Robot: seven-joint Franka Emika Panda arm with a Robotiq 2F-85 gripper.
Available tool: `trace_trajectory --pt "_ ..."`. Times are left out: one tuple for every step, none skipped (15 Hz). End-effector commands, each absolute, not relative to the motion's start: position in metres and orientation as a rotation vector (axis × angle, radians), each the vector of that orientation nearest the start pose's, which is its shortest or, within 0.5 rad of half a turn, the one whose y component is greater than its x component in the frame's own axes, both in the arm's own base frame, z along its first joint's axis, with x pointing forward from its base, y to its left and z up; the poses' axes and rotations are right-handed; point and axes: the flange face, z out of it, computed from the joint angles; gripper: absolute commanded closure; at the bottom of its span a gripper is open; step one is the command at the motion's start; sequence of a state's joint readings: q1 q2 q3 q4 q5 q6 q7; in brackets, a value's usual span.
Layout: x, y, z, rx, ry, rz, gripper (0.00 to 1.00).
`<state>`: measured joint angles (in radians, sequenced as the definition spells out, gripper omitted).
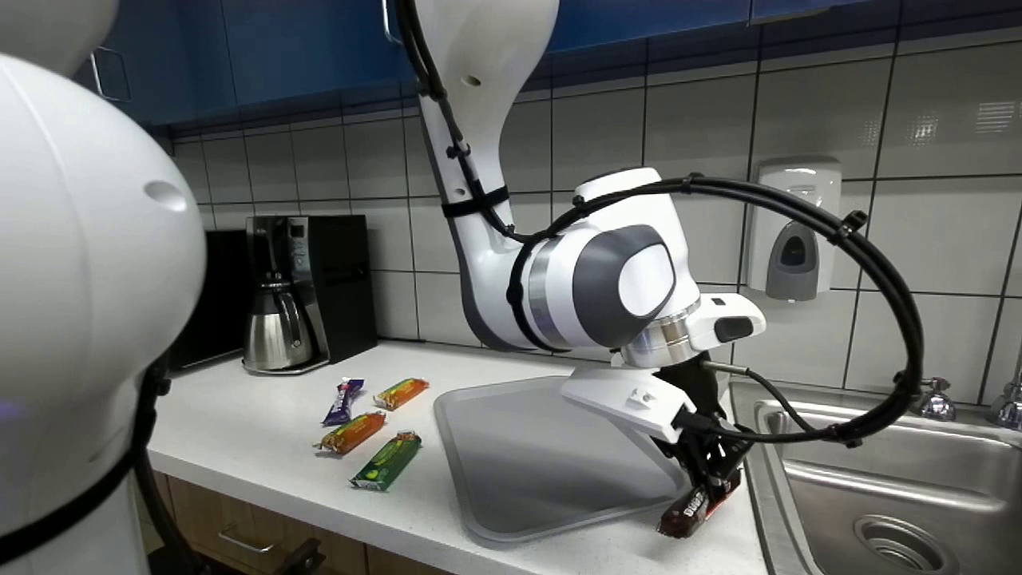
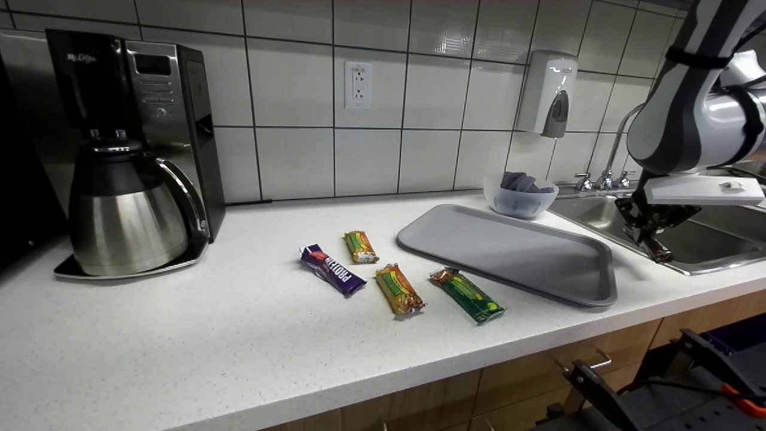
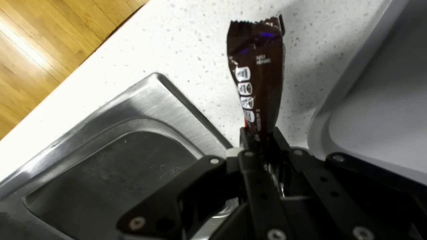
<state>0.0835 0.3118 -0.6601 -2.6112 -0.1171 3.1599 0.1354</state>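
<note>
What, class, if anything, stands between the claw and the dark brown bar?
Nothing visible: the claw grips the dark brown bar directly. In the wrist view, the gray tray and sink lie to either side, not between.

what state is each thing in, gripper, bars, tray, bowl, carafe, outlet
gripper: shut on the dark brown bar
dark brown bar: wrapped, one end jutting out
green bar: wrapped, on the counter
purple bar: wrapped, on the counter
rear orange bar: wrapped, on the counter
front orange bar: wrapped, on the counter
gray tray: flat on the counter
bowl: upright, bluish pieces inside
carafe: upright, seated in the coffee maker
outlet: nothing plugged in
</note>
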Motion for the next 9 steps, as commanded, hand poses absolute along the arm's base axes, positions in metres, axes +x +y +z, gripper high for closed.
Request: trace_trajectory --pt "0.370 -0.249 0.200 -3.207 0.982 -0.437 0.96" --pt "0.368 -0.249 0.198 -3.203 0.994 -0.433 0.96" --pt "0.367 -0.247 0.196 -3.199 1.004 -0.428 0.96" --pt "0.366 -0.246 0.194 -3.197 1.010 -0.423 0.96" --pt "0.364 -0.245 0.192 -3.193 1.018 -0.417 0.96" --pt "0.363 -0.245 0.191 -3.190 1.026 -0.412 0.96" --pt "0.362 -0.244 0.189 -3.187 1.034 -0.406 0.96" --pt "0.361 -0.243 0.188 -3.184 1.043 -0.400 0.96" --pt "0.360 -0.243 0.186 -3.181 1.051 -0.394 0.96"
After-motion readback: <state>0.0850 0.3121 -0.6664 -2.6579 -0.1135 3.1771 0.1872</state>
